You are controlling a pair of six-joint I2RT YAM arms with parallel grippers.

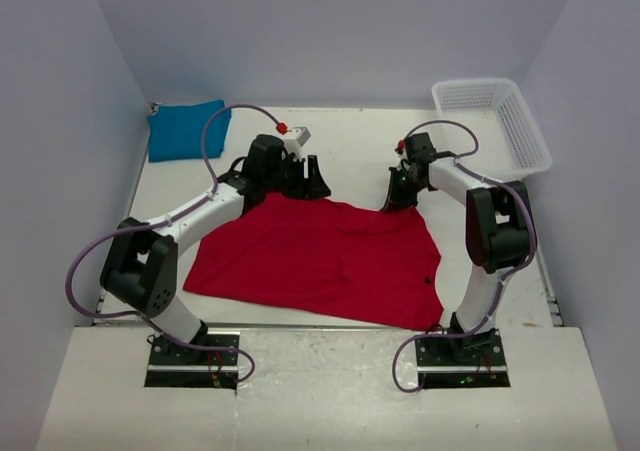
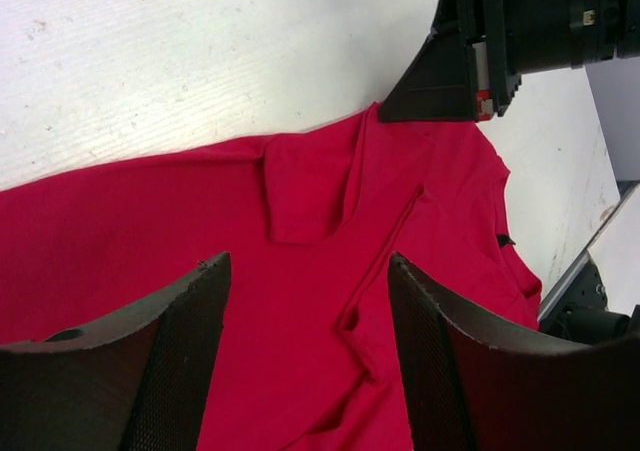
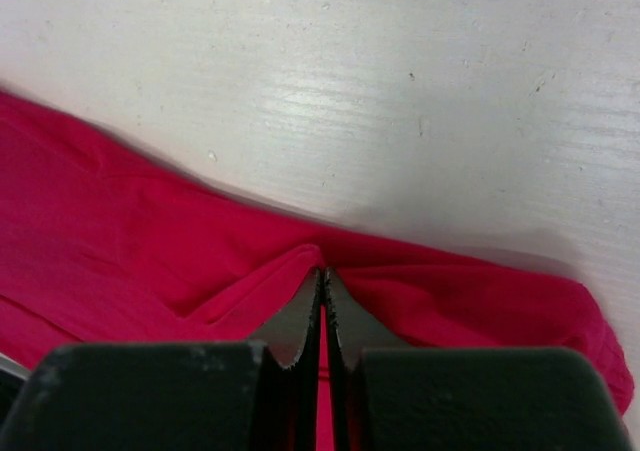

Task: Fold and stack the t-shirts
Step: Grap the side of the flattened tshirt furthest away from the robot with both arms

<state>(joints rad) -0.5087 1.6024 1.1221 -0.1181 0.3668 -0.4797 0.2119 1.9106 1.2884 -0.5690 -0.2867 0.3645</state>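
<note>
Right claw [image 3: 322, 279] tight on red t-shirt [image 3: 120, 221]

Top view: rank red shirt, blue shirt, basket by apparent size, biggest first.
1. red shirt, spread flat, by far the largest.
2. basket, clearly smaller.
3. blue shirt, folded, smallest. It and the basket both sit at the far edge, so nearness doesn't skew this.
</note>
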